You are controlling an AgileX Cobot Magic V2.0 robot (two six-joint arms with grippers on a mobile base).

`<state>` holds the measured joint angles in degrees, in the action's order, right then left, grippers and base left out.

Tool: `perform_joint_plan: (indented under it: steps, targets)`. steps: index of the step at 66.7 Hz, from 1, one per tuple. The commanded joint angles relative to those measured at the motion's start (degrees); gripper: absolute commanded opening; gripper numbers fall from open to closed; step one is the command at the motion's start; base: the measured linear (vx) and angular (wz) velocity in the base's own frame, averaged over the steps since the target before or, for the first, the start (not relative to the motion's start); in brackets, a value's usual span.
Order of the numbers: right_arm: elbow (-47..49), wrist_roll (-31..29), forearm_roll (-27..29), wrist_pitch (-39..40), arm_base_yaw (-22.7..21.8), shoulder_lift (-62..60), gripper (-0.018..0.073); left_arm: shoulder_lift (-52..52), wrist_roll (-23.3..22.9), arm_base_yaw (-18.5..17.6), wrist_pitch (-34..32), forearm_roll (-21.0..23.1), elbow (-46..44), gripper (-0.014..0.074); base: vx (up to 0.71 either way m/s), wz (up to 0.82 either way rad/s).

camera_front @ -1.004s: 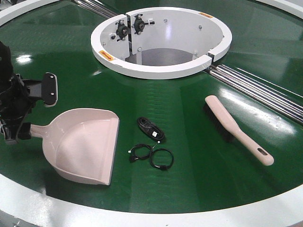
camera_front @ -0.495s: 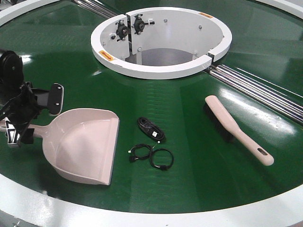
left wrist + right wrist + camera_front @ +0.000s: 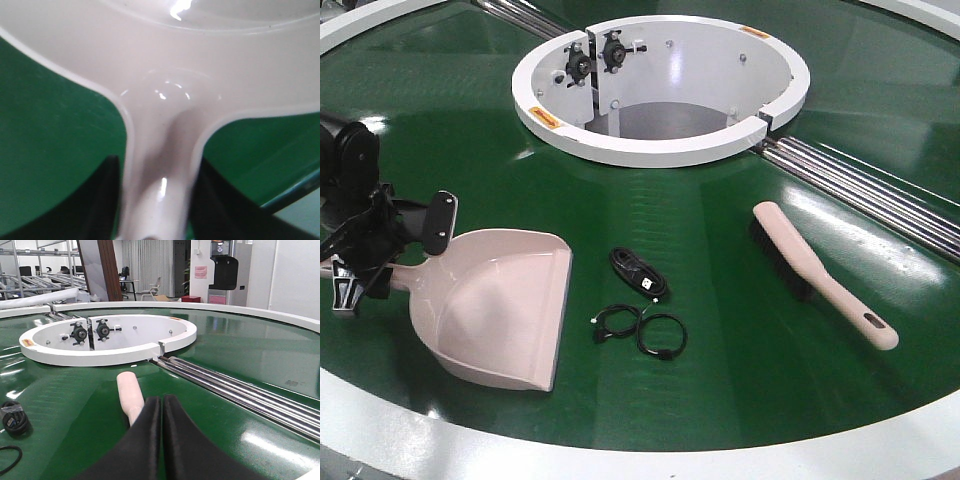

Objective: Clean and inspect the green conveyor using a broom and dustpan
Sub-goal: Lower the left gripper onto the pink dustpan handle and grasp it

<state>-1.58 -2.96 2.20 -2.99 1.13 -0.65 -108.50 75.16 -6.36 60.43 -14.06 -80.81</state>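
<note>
The green conveyor (image 3: 720,330) fills the front view. The pink-beige dustpan (image 3: 495,305) lies at the left, its mouth toward the cables. My left gripper (image 3: 390,262) is open and straddles the dustpan handle (image 3: 160,165), a black finger (image 3: 107,195) close along each side. The broom (image 3: 820,275) lies flat at the right, bristles facing left. In the right wrist view my right gripper (image 3: 162,399) is shut and empty well above the belt, and the broom's far end (image 3: 130,390) pokes out past its fingers. The right gripper is outside the front view.
A coiled black cable (image 3: 640,272) and two loose cable loops (image 3: 660,335) lie between dustpan and broom. The white central ring (image 3: 660,85) opens behind them, with chrome rails (image 3: 860,190) running off to the right. The white outer rim (image 3: 620,455) borders the front.
My left arm has moved right and down, bringing its fingers lower around the dustpan handle. Dustpan, broom and cables have stayed where they were.
</note>
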Motion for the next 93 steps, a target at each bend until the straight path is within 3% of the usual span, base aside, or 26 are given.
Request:
perform_joint_plan:
  steps: [1,12,43,59,69,93]
  targets:
    - [-0.2,-0.1,-0.2,4.4,-0.4,-0.6,-0.0008,2.9,0.1,-1.2,0.0,-2.5,-1.6,0.0125,0.0,0.0]
    - [-0.2,-0.1,-0.2,4.4,-0.4,-0.6,-0.0008,3.9,0.1,-3.3,-1.2,-4.1,-1.6,-0.001,0.0,0.0]
    - [-0.2,-0.1,-0.2,4.4,-0.4,-0.6,-0.0008,4.7,-0.8,-5.4,-0.7,-4.5,-1.8,-0.0006,0.0,0.0]
    - [-0.2,-0.1,-0.2,4.4,-0.4,-0.6,-0.0008,4.6,-3.6,-5.7,0.7,-3.4,-7.0,-0.0006,0.0,0.0]
    - [-0.2,-0.1,-0.2,4.4,-0.4,-0.6,-0.0008,3.9,-3.6,-5.9,2.7,-0.9,-9.7,-0.0006,0.0,0.0]
    - [-0.2,-0.1,-0.2,4.4,-0.4,-0.6,-0.0008,2.2,-3.1,-8.1,4.0,-1.5,-9.7,-0.0006,0.0,0.0]
